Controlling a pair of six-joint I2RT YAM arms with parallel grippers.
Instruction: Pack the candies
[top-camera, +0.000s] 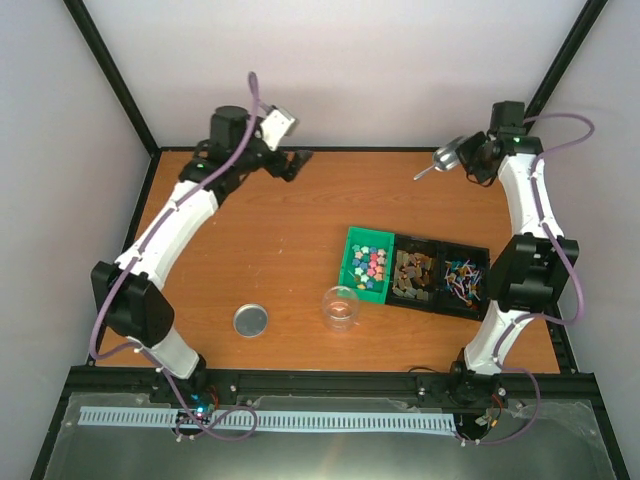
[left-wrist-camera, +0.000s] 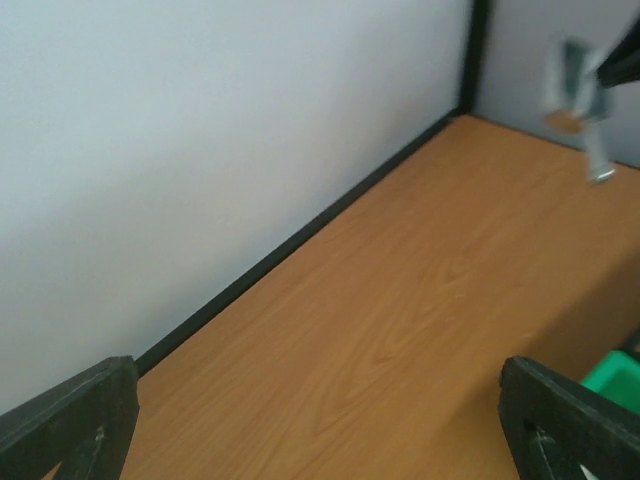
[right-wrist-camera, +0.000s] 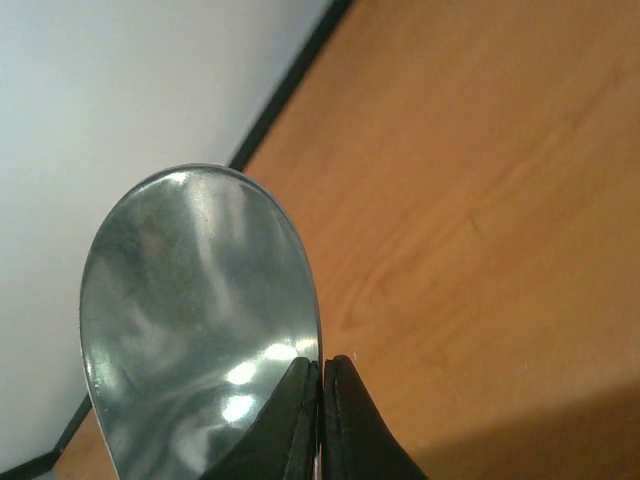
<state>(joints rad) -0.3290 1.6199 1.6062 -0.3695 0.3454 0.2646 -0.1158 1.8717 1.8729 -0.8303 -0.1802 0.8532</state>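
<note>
Overhead view first: any lettering on the containers is too small to read from up here, and neither wrist camera shows print. The candies (top-camera: 370, 265), a heap of pink, yellow, green, blue and white bits, lie in the green compartment (top-camera: 352, 270) at the left end of a row of three bins on the right half of the table (top-camera: 270, 240). Next to them is a black bin of brown lumps (top-camera: 412, 276), then another black bin of thin coloured sticks (top-camera: 462, 281). Just in front of the green compartment stands a clear cup (top-camera: 340, 308), and off to its left a round metal lid (top-camera: 251, 320) lies flat on the wood. Over to the right gripper (top-camera: 470, 156): it hangs high near the far right corner, well apart from the candies and beyond the bins toward the back wall. It is clamped on a metal spoon (top-camera: 440, 160). In its own wrist camera the two black fingertips of the right gripper (right-wrist-camera: 322, 400) are pressed together against the lower edge of the shiny spoon (right-wrist-camera: 190, 320) bowl, with bare wood and the wall behind. The left gripper (top-camera: 297, 162) is a little left of the middle by the back wall, also well away from the candies. Its jaws are spread wide with nothing between them, which the wrist view of the left gripper (left-wrist-camera: 320, 425) confirms. A corner of the green compartment (left-wrist-camera: 615, 375) peeks in at that view's right edge.
</note>
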